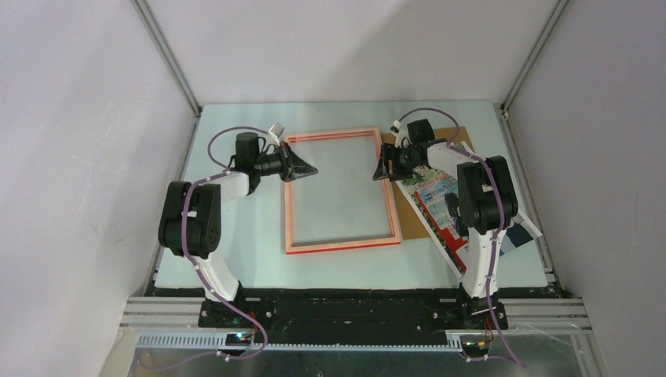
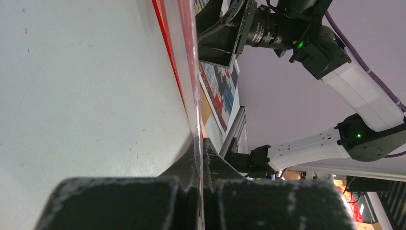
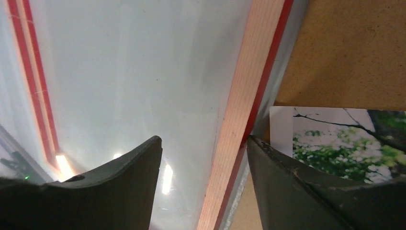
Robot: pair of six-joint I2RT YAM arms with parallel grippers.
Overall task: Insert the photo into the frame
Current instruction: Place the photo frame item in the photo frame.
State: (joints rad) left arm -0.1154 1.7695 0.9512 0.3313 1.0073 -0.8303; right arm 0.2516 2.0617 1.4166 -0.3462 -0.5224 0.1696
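One thin orange-pink frame [image 1: 342,244], red-edged, rectangular

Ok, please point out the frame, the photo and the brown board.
frame [image 1: 342,245]: top view, its near rail.
photo [image 1: 433,195]: top view, its printed face.
brown board [image 3: 354,52]: right wrist view, its bare surface.
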